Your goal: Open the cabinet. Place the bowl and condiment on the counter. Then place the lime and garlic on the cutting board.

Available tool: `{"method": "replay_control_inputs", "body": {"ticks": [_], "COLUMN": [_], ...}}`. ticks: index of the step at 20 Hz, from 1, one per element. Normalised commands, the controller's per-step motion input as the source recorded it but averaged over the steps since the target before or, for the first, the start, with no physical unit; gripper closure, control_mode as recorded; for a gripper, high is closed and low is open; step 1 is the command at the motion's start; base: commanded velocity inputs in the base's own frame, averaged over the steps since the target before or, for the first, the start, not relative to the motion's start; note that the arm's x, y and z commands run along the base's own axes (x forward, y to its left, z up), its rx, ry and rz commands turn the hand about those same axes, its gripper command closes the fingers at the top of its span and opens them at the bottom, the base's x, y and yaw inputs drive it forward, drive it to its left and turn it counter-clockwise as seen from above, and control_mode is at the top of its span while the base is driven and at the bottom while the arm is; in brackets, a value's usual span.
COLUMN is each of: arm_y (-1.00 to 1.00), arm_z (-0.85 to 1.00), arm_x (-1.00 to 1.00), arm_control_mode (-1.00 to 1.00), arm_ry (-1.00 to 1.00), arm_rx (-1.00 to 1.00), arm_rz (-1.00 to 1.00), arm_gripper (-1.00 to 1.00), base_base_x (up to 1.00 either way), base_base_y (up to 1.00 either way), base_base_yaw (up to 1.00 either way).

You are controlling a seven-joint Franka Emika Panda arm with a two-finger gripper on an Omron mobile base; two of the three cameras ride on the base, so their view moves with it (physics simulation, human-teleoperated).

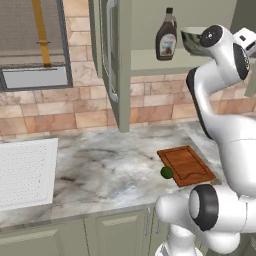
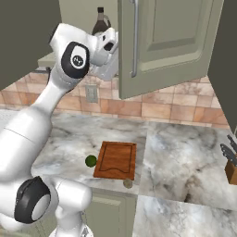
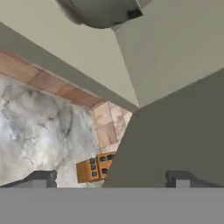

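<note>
Cabinet (image 2: 162, 41) doors swung open. Gripper (image 3: 111, 179) up at the open shelf, jaws spread wide, nothing between them. Bowl (image 3: 100, 11) sits on the cabinet shelf, just ahead of the hand, at the top of the hand view. Condiment (image 1: 166, 36) upright on the same shelf, beside the bowl. Cutting board (image 2: 115, 160) lies near the front edge of the counter (image 2: 185, 152), bare. Lime (image 2: 90, 160) on the counter just off the board's left edge; garlic (image 2: 127, 183) just beside the board's front edge, at the counter's front edge. Knife block (image 3: 94, 167) further along the counter
</note>
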Motion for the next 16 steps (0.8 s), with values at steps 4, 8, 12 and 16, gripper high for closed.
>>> {"method": "replay_control_inputs", "body": {"ticks": [4,8,12,16], "arm_y": [-0.51,-0.84,-1.00,-0.82], "arm_z": [0.00,0.00,0.01,0.02], "arm_x": [-0.60,-0.36,-0.35,-0.58], "arm_control_mode": [-1.00,-1.00,-1.00,-1.00], "arm_ry": [0.00,0.00,0.00,-0.12], "arm_rx": [0.00,0.00,0.05,0.16], "arm_rz": [-0.57,-0.52,-0.38,-0.16], "arm_gripper": [-1.00,-1.00,-1.00,-1.00], "base_base_x": [0.00,0.00,0.00,0.00], "base_base_y": [0.00,0.00,0.00,0.00], "base_base_yaw": [0.00,0.00,0.00,0.00]}}
